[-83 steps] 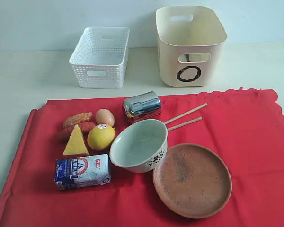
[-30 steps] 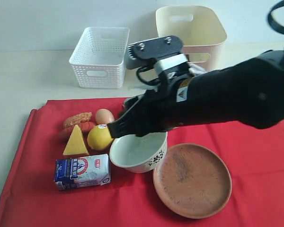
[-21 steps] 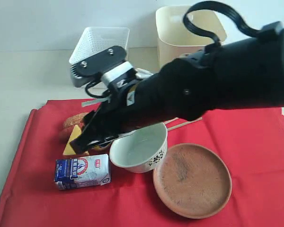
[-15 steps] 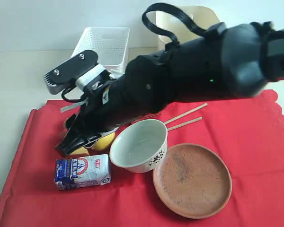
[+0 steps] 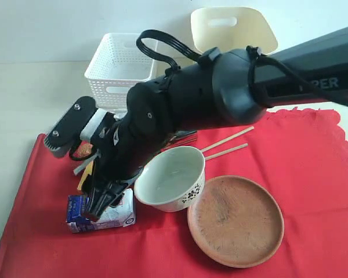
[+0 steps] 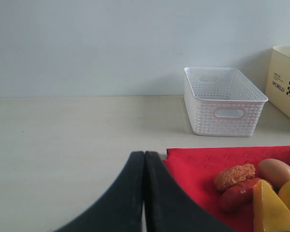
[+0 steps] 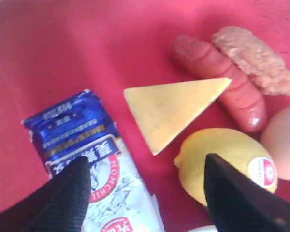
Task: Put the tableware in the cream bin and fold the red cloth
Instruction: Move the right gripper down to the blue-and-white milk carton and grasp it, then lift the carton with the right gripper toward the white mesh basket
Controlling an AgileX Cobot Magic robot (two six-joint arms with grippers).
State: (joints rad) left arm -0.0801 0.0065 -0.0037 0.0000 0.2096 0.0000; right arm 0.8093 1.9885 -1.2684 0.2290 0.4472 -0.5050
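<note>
- The right arm is stretched across the pale bowl (image 5: 171,176). Its gripper (image 5: 98,207) is angled down left of the bowl, with jaws spread above the milk carton (image 7: 77,130).
- The left gripper (image 6: 144,159) is held closed.
- The clay plate (image 5: 236,220) is set right of the bowl, on the red cloth (image 5: 313,174).
- The cream bin (image 5: 235,26) is stood behind the bowl.

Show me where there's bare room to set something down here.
Widest free patch: red cloth between the plate, the chopsticks and the scalloped edge. Bare table also lies left of the white basket in the exterior view. Crowded: the carton, cheese, lemon and bowl sit tight together, with the right gripper over them.
</note>
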